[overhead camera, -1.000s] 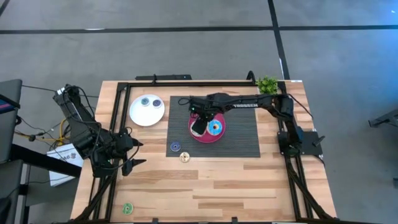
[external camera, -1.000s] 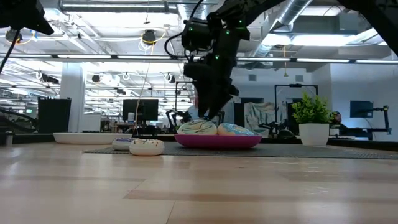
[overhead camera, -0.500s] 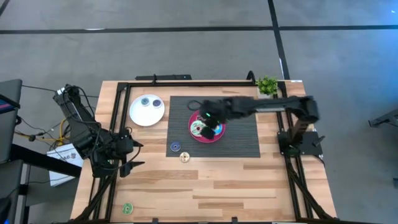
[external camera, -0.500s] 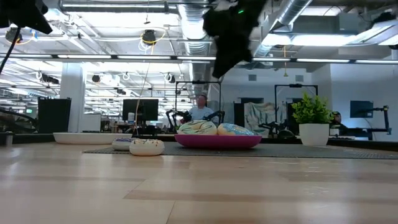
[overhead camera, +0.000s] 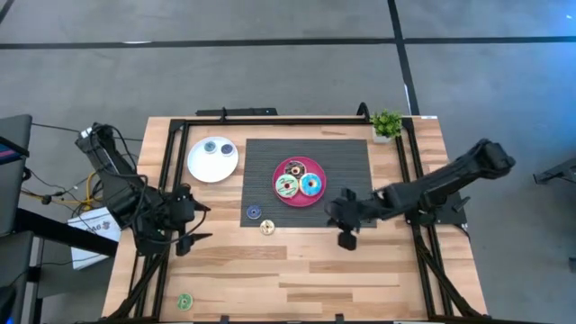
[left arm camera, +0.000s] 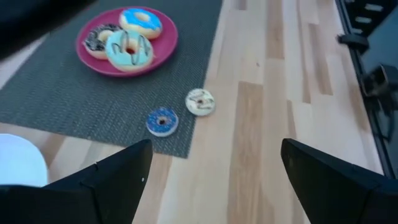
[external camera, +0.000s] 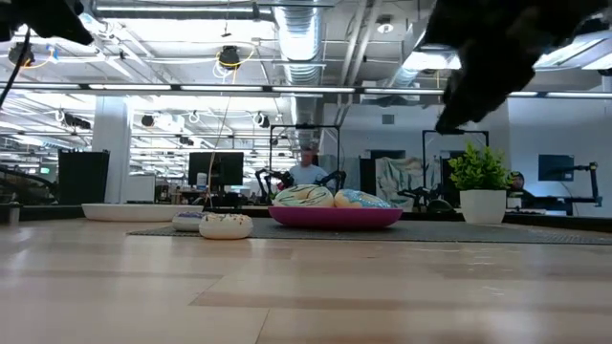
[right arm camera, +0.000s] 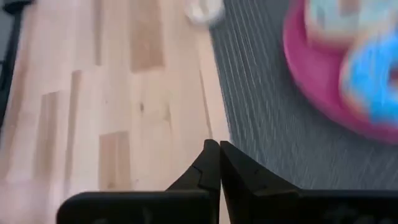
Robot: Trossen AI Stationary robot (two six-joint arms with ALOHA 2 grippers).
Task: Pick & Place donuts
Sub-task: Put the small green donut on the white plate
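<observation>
Now right claw (overhead camera: 346, 236) off the pink plate (overhead camera: 300, 167), pressed together, empty; three donuts (overhead camera: 300, 181) aboard.

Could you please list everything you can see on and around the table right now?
Large donuts: three, brown, pale green and blue, on the pink plate.
Pink plate: one, on the dark mat.
Dark mat: one, grey, mid-table.
White plate: one, left of the mat, holding two tiny donuts.
Tiny blue donut: one, at the mat's edge.
Tiny cream donut: one, on wood beside it.
Tiny green donut: one, near-left corner.
Potted plant: one, green, far-right corner.
Left tool: open, at the table's left edge.
Right tool: shut, empty, near the mat's front-right corner.
</observation>
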